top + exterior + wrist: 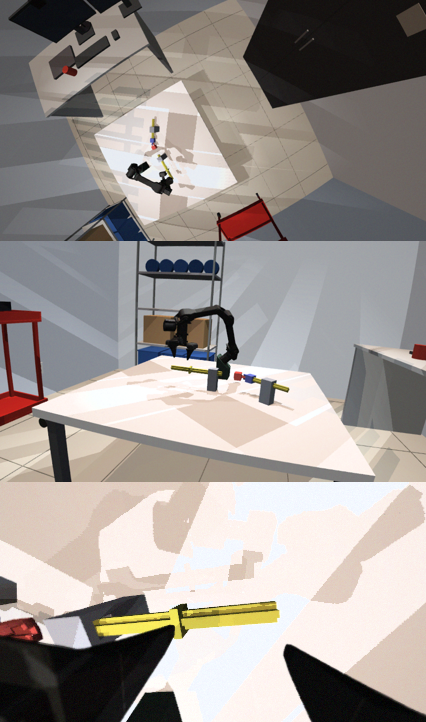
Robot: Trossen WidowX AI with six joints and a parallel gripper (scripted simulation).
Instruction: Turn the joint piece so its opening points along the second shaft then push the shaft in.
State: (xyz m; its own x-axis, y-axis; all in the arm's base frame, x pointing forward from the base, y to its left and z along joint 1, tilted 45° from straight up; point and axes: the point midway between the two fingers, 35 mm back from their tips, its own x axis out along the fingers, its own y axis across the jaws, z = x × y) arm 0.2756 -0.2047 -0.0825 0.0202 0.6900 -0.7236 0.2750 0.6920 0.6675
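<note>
The red joint piece (153, 147) (237, 375) (22, 629) hangs on hinges from the blue piece (152, 140) (250, 378) on the first yellow shaft (153, 121) (281, 387), in its grey block (267, 391). It looks turned roughly toward the second shaft; its exact angle is too small to tell. The second yellow shaft (164, 165) (200, 370) (230, 613) runs through its own block (212, 381) (70, 631); a gap separates its short end from the red piece. My gripper (181, 358) (227, 639) is open and empty, above the shaft's long outer part with the collar (190, 369) (177, 621).
Both blocks stand on the white table (179, 89) (209, 447). The arm's base (223, 367) stands behind the second block. A desk (38, 74), a red cart (244, 219) and a shelf rack (179, 275) stand away from the table.
</note>
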